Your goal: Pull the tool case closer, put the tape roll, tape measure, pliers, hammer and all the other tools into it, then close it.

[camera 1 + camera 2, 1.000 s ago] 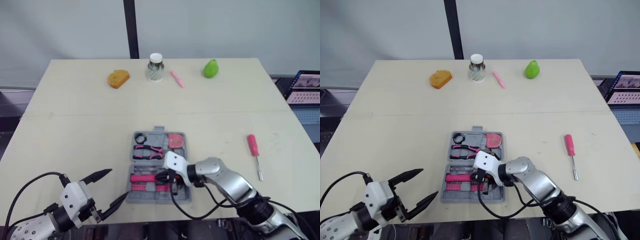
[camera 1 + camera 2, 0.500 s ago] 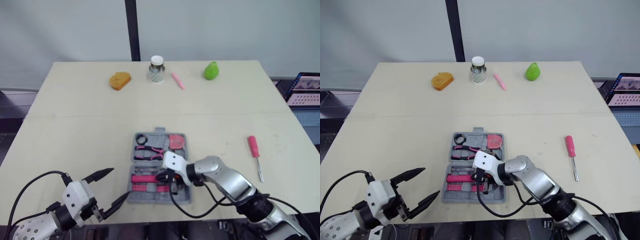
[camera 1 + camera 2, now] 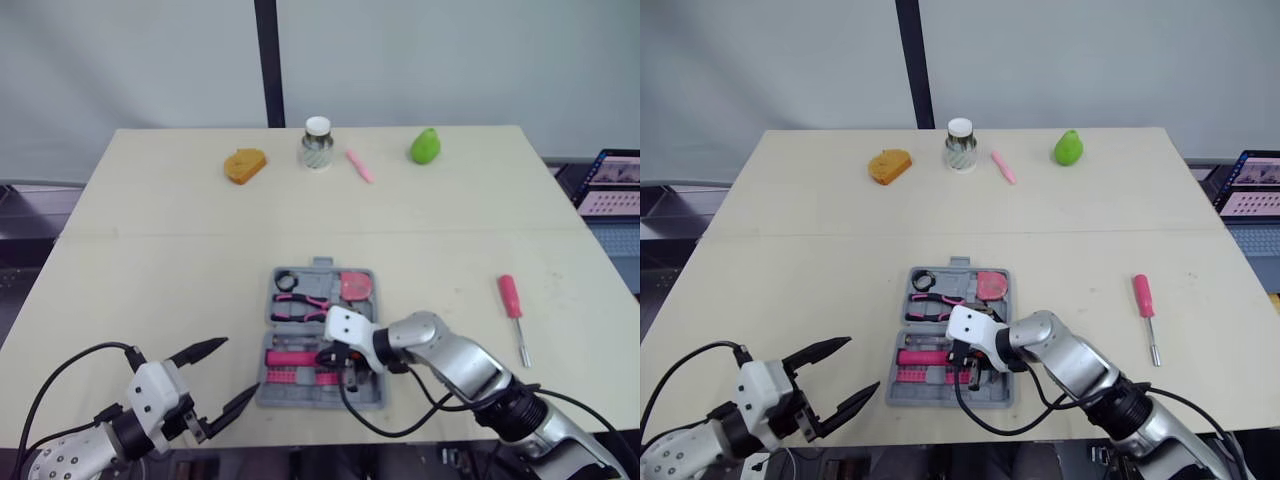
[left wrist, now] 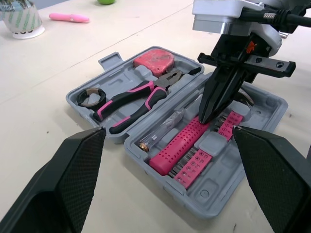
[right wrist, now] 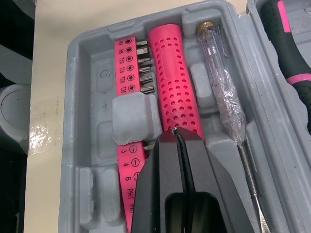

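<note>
The grey tool case (image 3: 368, 396) lies open near the table's front edge. Its far half holds the black tape roll (image 3: 285, 281), the pink-handled pliers (image 3: 301, 305) and the pink tape measure (image 3: 353, 285). Its near half holds a pink perforated handle (image 5: 172, 82), a clear tester screwdriver (image 5: 221, 92) and pink bit strips (image 5: 127, 63). My right gripper (image 5: 174, 131) is shut and points down into the near half, its tips at the end of that pink handle, holding nothing. My left gripper (image 3: 238, 367) hangs open just left of the case. A pink screwdriver (image 3: 512, 305) lies on the table to the right.
Along the far edge stand an orange bread-like piece (image 3: 244, 164), a white-lidded jar (image 3: 317, 143), a pink pen (image 3: 358, 165) and a green pear (image 3: 424, 146). A laptop (image 3: 612, 185) sits beyond the table's right side.
The head view has shifted slightly. Both grippers and the tools keep their places; the right gripper stays shut inside the case.
</note>
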